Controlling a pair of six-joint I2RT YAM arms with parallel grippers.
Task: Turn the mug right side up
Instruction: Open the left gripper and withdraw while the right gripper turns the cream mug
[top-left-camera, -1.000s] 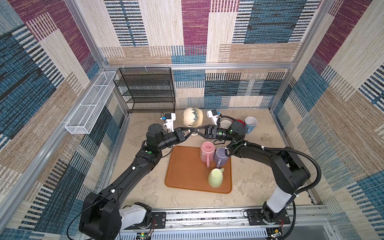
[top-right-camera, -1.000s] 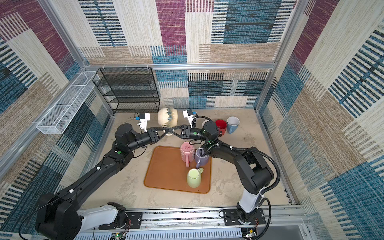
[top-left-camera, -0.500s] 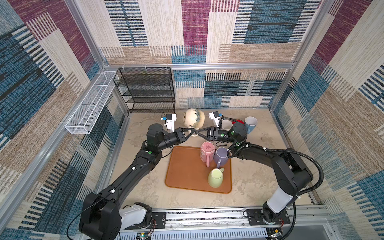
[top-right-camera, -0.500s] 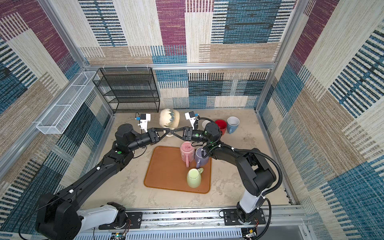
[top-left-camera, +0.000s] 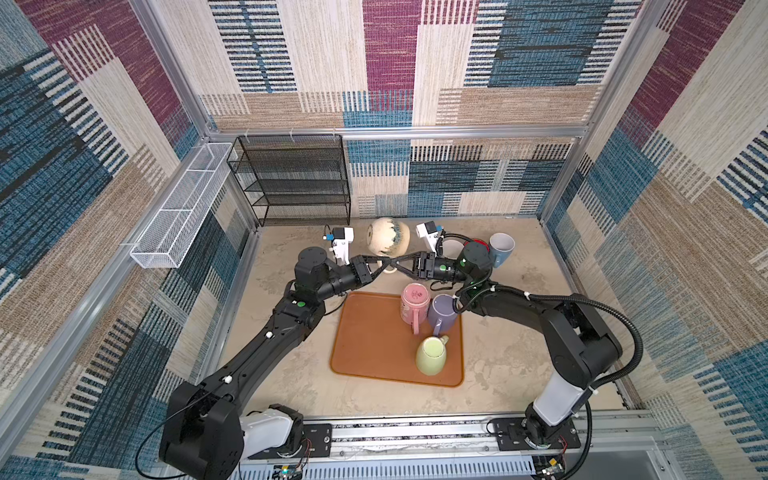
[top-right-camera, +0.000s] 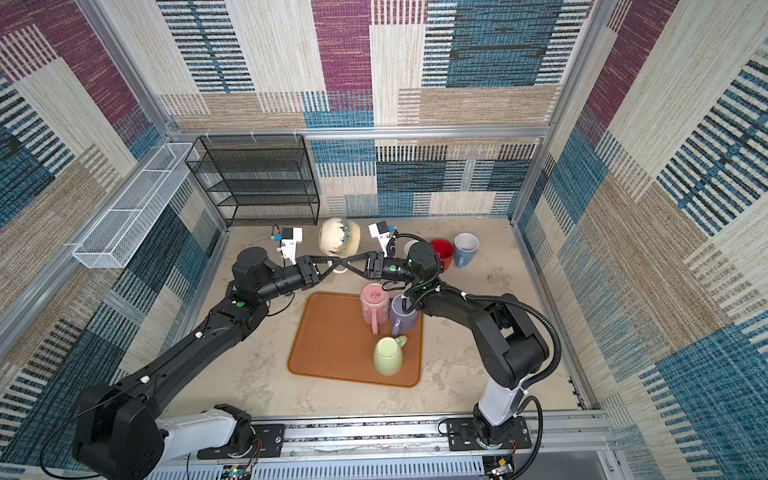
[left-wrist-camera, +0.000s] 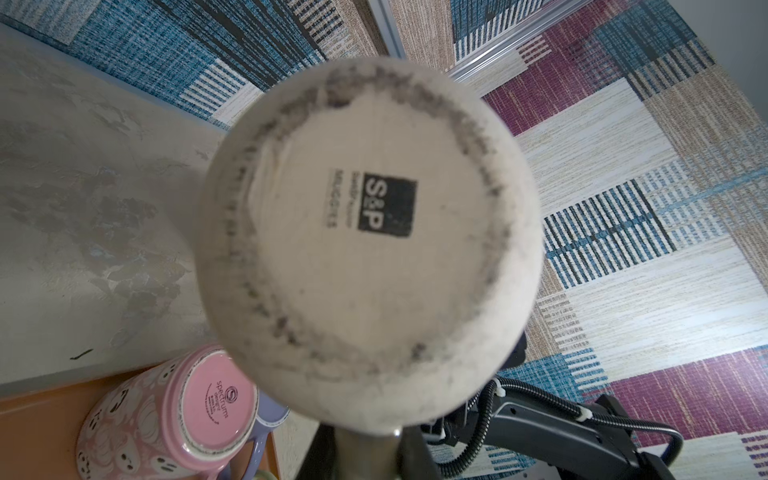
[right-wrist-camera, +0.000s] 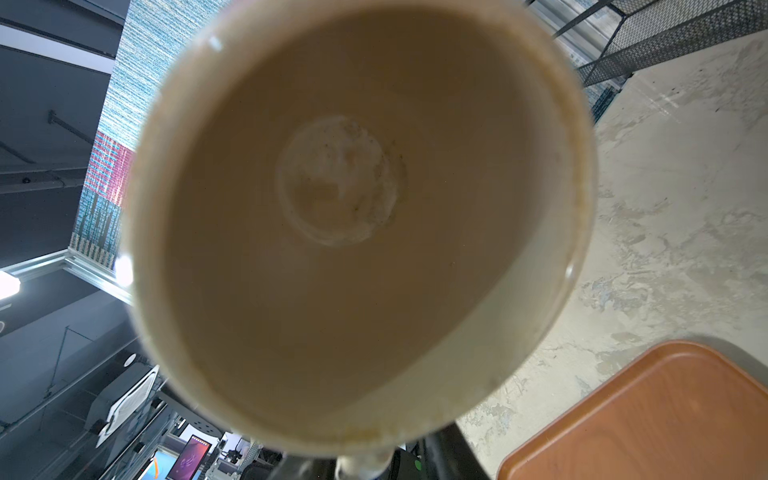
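A: Where's the cream speckled ceramic mug (top-left-camera: 388, 243)?
B: Upper centre in both top views, lifted, on its side, mouth facing right.
A: Pincers?
B: Left gripper (top-left-camera: 381, 266) narrow, clamping its handle (top-left-camera: 389, 271); right gripper (top-left-camera: 400, 266) narrow there too, grip unclear.

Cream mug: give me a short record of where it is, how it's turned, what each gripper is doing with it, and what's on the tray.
mug: in the air, on its side
base faces: left gripper
mouth faces: right gripper
left grip: shut on the handle
right grip: at the handle too, hold unclear
tray: pink mug base up, purple mug, green mug
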